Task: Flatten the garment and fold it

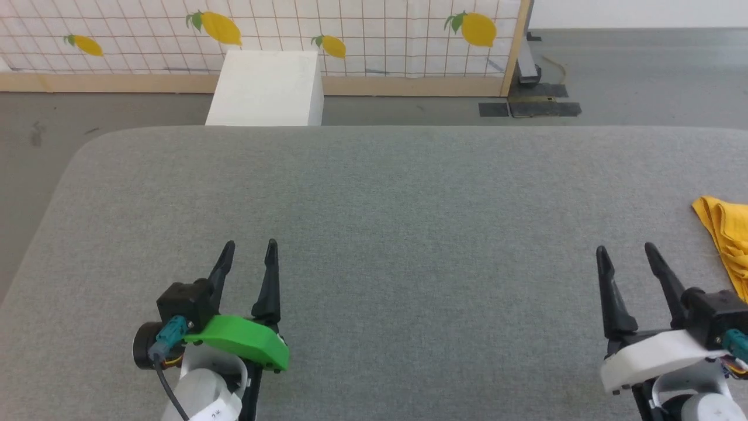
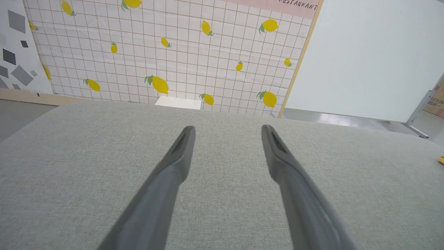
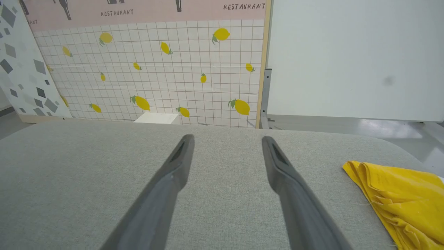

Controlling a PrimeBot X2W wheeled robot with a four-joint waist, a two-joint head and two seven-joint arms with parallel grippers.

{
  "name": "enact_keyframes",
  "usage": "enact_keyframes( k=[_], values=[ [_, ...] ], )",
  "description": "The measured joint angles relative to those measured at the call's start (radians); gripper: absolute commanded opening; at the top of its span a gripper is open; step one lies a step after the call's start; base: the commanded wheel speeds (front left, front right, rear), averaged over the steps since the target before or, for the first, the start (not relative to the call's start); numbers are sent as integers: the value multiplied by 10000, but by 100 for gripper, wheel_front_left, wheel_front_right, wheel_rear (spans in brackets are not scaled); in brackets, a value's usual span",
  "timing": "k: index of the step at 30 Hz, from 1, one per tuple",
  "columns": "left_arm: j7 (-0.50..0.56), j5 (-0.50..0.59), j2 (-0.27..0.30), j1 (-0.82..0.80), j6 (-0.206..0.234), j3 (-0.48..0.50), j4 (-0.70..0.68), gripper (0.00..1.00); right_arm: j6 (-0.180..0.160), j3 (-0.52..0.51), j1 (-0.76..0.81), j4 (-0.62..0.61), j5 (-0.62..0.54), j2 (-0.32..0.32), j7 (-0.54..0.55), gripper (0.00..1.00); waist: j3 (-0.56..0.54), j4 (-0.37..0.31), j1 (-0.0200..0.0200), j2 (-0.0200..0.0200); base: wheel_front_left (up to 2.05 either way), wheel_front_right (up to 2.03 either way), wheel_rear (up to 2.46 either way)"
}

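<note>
Garment (image 1: pixel 730 237) — bunched, far right.

A grey fabric-covered table (image 1: pixel 374 193) stood before a lemon-printed grid panel (image 1: pixel 362 35), a white box (image 1: pixel 266 88) and grey floor (image 1: pixel 643 70).

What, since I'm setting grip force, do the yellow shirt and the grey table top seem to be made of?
The shirt: soft matte cloth, likely a light knit or weave; it lies in limp stacked folds with a loose thread at its edge. The table top: probably padding under matte grey fabric; fine woven grain, rounded corners.
</note>
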Motion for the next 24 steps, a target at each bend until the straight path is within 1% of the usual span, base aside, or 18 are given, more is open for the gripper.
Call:
enact_keyframes(
  k=[7,20,21,24],
  values=[
    [0,-35,-6,151,121,-65,8,100,0,-98,363,-29,-65,221,-12,100,-96,156,0,0,0,0,0],
    [0,-263,-12,346,261,-128,-209,100,0,-128,424,117,207,234,-90,100,-131,163,0,0,0,0,0],
    [0,-267,-12,352,261,-132,-209,0,0,-130,426,119,224,234,-92,0,-127,167,0,0,0,0,0],
    [4,-267,-8,339,255,-132,-205,0,0,-132,423,121,224,232,-84,0,-126,169,0,0,0,0,0]
  ],
)
